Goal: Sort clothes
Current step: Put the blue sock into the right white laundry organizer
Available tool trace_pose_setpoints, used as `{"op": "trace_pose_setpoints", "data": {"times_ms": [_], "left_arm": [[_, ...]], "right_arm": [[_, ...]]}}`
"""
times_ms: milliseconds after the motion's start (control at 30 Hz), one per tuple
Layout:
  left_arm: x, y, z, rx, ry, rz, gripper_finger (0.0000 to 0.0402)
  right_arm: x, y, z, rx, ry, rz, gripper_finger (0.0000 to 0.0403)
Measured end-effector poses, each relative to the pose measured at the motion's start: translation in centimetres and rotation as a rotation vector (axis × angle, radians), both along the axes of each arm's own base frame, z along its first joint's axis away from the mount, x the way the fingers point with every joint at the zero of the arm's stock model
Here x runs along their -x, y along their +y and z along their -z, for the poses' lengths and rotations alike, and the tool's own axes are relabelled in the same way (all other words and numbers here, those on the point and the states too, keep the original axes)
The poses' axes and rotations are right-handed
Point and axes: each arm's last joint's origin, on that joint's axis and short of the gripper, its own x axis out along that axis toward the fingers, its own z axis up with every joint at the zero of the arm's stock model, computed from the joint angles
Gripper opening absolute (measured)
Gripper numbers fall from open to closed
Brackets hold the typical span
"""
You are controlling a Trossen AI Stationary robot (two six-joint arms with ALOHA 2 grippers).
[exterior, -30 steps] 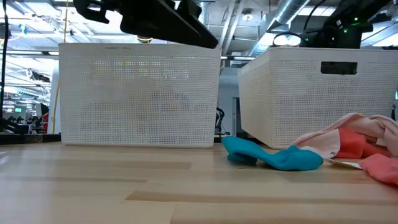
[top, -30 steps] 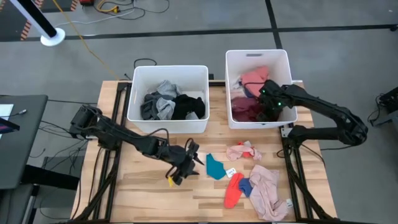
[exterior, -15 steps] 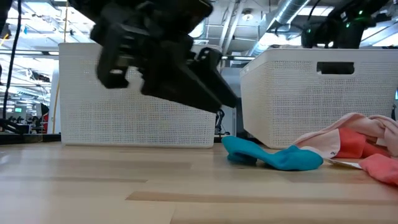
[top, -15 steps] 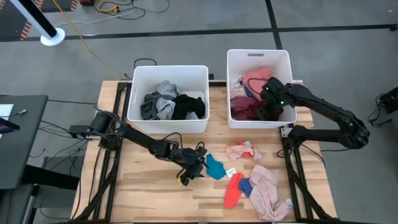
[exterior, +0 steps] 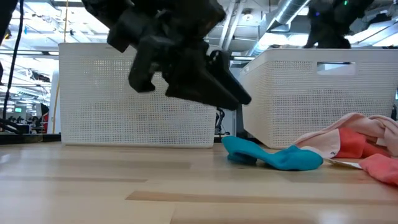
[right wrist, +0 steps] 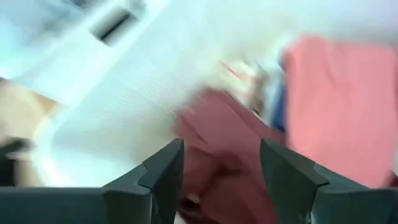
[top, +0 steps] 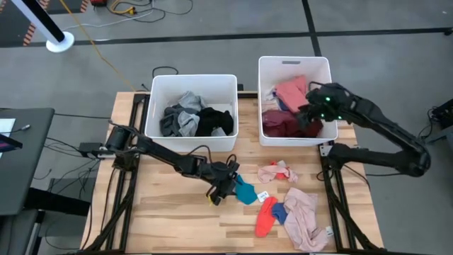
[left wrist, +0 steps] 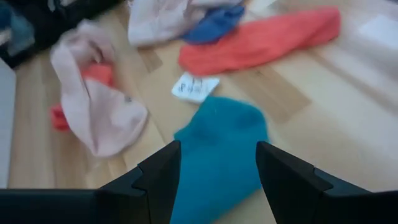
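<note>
Loose clothes lie flat on the wooden table: a teal piece [top: 245, 191], a small pink one [top: 277, 171], a red one [top: 265, 217], a blue one [top: 279, 212] and a larger pale pink one [top: 304, 221]. My left gripper [top: 230, 185] is open and hangs just above the table, at the left end of the teal piece [left wrist: 221, 155], its fingers slanting down toward it without touching. My right gripper [top: 307, 117] is open over the right white bin [top: 294, 62], above a maroon garment [right wrist: 217, 143] lying inside with pink ones [top: 291, 91].
The left white bin [top: 191, 79] holds black and grey clothes [top: 195, 120]. Both bins stand along the table's far side. A small white tag [left wrist: 194, 87] lies beside the teal piece. Bare wood stretches over the table's near left part [top: 170, 212].
My left gripper has moved toward the table's right edge and come down, closing in on the teal piece. My right gripper has risen out of the right bin and tipped up to a flatter slant. The clothes on the table have stayed put.
</note>
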Motion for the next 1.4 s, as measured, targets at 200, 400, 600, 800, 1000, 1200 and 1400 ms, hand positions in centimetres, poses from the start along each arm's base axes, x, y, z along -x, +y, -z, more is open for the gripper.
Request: {"op": "trace_pose_setpoints", "data": {"times_ms": [200, 400, 600, 800, 1000, 1200, 1400], "left_arm": [[-0.2, 0.4, 1.6, 0.045, 0.069, 0.043, 0.0203], [-0.9, 0.3, 3.6, 0.039, 0.104, 0.042, 0.0203], [-2.2, 0.1, 4.8, 0.057, 0.133, 0.021, 0.0203], [-2.7, 0.0, 4.9, 0.056, 0.153, 0.017, 0.0154], [-2.7, 0.1, 4.9, 0.021, 0.146, 0.002, 0.0033], [-2.7, 0.1, 4.8, 0.007, 0.149, -0.006, 0.0007], [-2.2, 0.2, 3.5, -0.015, 0.148, -0.019, 0.0003]], "right_arm": [[-0.3, 2.1, -2.2, 0.093, -0.216, -0.123, 0.0223], [-1.0, 3.8, -3.8, 0.139, -0.386, -0.259, 0.0223], [-2.4, 5.0, -3.9, 0.140, -0.403, -0.341, 0.0223], [-4.2, 5.9, -3.1, 0.132, -0.341, -0.379, 0.0223], [-6.1, 7.0, -2.1, 0.105, -0.282, -0.452, 0.0223], [-8.1, 9.0, -1.6, 0.107, -0.280, -0.565, 0.0223], [-9.6, 11.7, -1.3, 0.125, -0.307, -0.701, 0.0223]]}}
